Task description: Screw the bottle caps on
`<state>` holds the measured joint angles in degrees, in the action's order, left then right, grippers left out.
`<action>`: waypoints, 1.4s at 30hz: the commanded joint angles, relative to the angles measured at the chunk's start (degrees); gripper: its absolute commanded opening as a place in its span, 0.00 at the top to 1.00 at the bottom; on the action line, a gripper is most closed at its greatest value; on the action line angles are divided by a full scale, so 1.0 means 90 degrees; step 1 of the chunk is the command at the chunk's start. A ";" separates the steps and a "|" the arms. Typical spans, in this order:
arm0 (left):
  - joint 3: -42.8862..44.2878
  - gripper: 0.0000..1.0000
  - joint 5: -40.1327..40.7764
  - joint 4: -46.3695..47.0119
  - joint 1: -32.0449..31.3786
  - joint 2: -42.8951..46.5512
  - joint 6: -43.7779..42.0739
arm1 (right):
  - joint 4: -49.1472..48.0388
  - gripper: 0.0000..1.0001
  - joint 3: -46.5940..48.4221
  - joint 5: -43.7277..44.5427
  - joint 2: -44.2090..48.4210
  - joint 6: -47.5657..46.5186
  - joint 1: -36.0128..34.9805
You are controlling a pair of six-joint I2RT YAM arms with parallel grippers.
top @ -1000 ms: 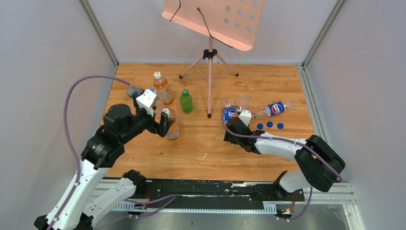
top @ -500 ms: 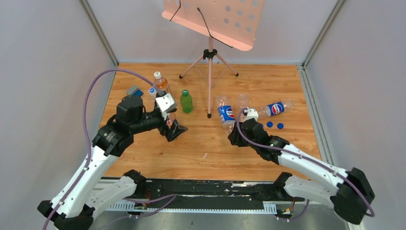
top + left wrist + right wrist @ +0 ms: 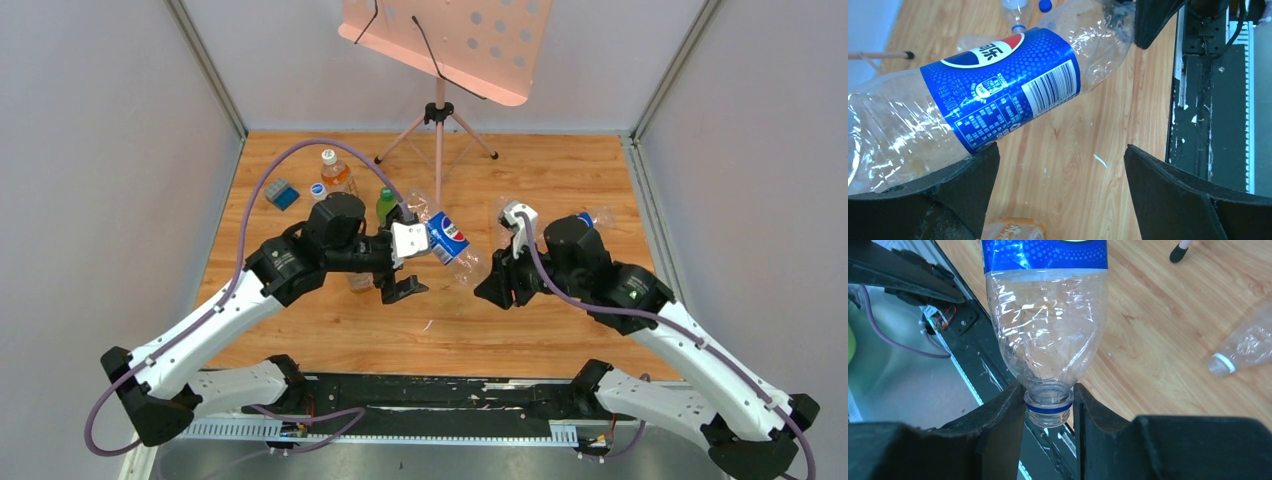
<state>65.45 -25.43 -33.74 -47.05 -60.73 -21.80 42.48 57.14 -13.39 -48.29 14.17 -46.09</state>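
Note:
A clear Pepsi bottle point(image 3: 450, 240) with a blue label hangs tilted above the table's middle. My right gripper point(image 3: 1049, 407) is shut on its bare threaded neck, which has a blue ring and no cap. In the top view the right gripper point(image 3: 490, 283) is at the bottle's lower right end. My left gripper point(image 3: 1060, 165) stands wide open at the bottle's point(image 3: 998, 85) base end, with the labelled body just beyond its left finger point(image 3: 968, 175). Nothing lies between its jaws. One blue bottle cap point(image 3: 1045, 5) shows on the table far off; the other caps are hidden.
An orange-label bottle with a white cap point(image 3: 335, 172), a green bottle point(image 3: 386, 203) and a blue-grey block point(image 3: 282, 193) stand at the back left. Another orange-label bottle point(image 3: 1013, 229) is under the left gripper. Clear uncapped bottles point(image 3: 1243, 347) lie right. A pink music stand point(image 3: 438, 110) is behind.
The right gripper has closed on the Pepsi bottle's neck and lifted it off the table toward the middle. The open left arm has swung right to meet it.

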 commanded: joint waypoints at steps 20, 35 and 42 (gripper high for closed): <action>0.0381 0.00 -0.0578 0.0150 -0.0340 0.0612 -0.0080 | 0.3125 1.00 0.2080 -0.0593 -0.1307 -0.2442 -0.0027; -0.0454 0.00 -0.0926 0.1800 -0.0882 -0.0905 0.0231 | 0.2315 1.00 0.1942 -0.0769 -0.1204 -0.2842 -0.0026; -0.0885 0.03 -0.0951 0.2417 -0.0886 -0.0919 0.0540 | 0.1695 1.00 0.1641 -0.0789 -0.0864 -0.3157 -0.0026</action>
<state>58.59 -32.58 -17.72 -54.70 -69.25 -19.73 64.66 72.77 -19.57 -58.15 -11.20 -46.11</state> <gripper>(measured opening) 0.989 0.369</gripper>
